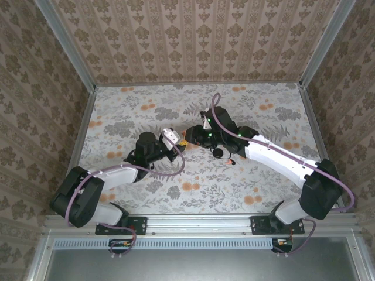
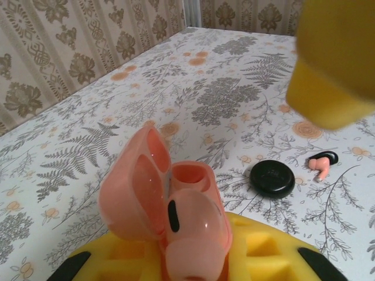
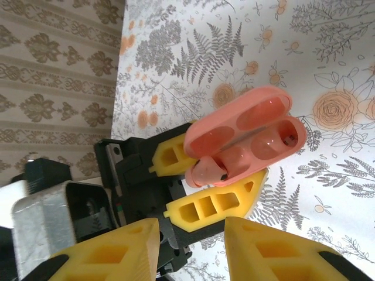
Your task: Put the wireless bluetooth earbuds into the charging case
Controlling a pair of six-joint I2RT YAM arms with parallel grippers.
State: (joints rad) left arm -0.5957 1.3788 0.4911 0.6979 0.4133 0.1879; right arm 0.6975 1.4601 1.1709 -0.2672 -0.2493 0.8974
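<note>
Case: charging case [image 2: 158,199], lid open, clamped in the left gripper [image 3: 196,178] above the table [image 2: 117,105].
Done: one earbud [image 2: 193,222] appears seated.
Remaining: second earbud [image 2: 322,164] lies beside a black disc [image 2: 272,177].
Right gripper [image 3: 192,234]: parted, empty, near the case.

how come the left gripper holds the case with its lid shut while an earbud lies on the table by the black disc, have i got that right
Not quite: the lid is open, not shut. The left wrist view shows the case in the left gripper with its lid swung back. The earbud does lie on the table by the black disc.
</note>
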